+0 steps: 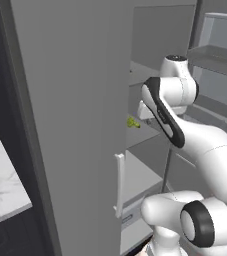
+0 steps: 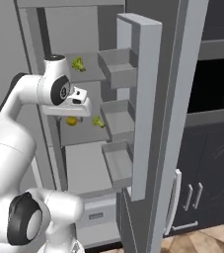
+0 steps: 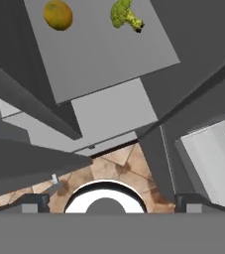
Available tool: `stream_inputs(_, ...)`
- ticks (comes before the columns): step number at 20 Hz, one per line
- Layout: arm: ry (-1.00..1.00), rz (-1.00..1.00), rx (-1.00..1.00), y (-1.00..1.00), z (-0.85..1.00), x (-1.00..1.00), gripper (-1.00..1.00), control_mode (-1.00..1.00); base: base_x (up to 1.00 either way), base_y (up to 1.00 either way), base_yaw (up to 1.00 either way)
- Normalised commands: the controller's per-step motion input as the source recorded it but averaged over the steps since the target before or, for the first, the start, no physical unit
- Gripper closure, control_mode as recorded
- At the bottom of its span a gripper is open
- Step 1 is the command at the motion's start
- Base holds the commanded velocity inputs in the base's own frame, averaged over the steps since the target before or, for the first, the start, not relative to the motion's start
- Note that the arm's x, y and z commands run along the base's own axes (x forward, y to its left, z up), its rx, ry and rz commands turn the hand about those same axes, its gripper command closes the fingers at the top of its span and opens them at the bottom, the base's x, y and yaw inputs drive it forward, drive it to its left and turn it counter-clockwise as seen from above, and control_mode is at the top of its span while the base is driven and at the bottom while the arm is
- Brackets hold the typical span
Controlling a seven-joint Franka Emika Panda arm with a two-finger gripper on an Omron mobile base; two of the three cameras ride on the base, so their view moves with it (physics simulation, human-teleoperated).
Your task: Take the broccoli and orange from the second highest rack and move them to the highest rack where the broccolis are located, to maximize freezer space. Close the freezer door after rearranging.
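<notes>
The freezer [image 2: 84, 163] stands open. On its second highest rack [image 3: 99, 54] lie the orange [image 3: 58, 14] [image 2: 72, 120] and a broccoli [image 3: 126, 15] [image 2: 98, 121] [image 1: 133, 122], a little apart. Another broccoli [image 2: 78, 63] sits on the highest rack. My gripper [image 2: 78, 106] hangs in front of the second rack, short of the orange and touching nothing. In the hand view the gripper [image 3: 112, 202] is open, its fingertips [image 3: 34, 202] wide apart with nothing between them. The freezer door [image 2: 150, 108] is swung out to the right.
The door carries three grey bins [image 2: 117, 66] facing the racks, close to my hand. A tall grey panel [image 1: 70, 125] with a pale bar handle [image 1: 119, 185] stands left of the opening. Dark cabinets [image 2: 207, 173] lie to the right, tiled floor [image 3: 109, 161] below.
</notes>
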Motion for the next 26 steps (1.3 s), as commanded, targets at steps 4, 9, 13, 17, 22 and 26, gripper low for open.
stream_inputs(4, 0.0, 0.0, 0.0, 0.0, 0.0, 0.0, -1.0, 1.0, 0.6, -0.01, 0.01)
stream_inputs(9, 0.0, 0.0, 0.0, 0.0, 0.0, 0.0, -1.0, 1.0, 0.46, -0.35, 0.18)
stream_inputs(13, 0.0, 0.0, 0.0, 0.0, 0.0, 0.0, -1.0, 1.0, 0.44, -0.5, 0.25)
stream_inputs(17, 0.0, 0.0, 0.0, 0.0, 0.0, 0.0, -1.0, 1.0, 0.44, -0.31, 0.21)
stream_inputs(22, 0.0, 0.0, 0.0, 0.0, 0.0, 0.0, -1.0, 1.0, 0.54, -0.09, 0.23)
stream_inputs(26, 0.0, 0.0, 0.0, 0.0, 0.0, 0.0, -1.0, 1.0, 0.41, 0.0, 0.24)
